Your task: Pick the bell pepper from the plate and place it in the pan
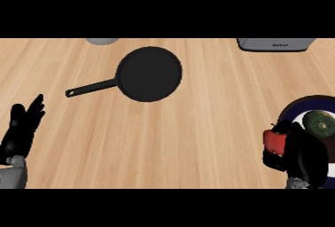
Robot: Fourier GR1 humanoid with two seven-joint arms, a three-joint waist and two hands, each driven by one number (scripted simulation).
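Right hand (297,153) is curling round the red bell pepper (274,141), probably lifting it off the plate (288,113) for the pan (149,73); left hand (21,128) is resting, fingers spread.

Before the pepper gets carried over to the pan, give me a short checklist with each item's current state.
1. Right hand curled round the red bell pepper: ok.
2. Pepper lifted clear of the plate: cannot tell; it shows at the plate's left edge, the hand hiding the part below.
3. Pan holds nothing: ok.
4. Bare wood counter between hand and pan: ok.
5. Left hand resting open at the view's left edge, below the pan handle and apart from it: ok.
6. Dark green round item lying on the plate, beside the hand: ok.
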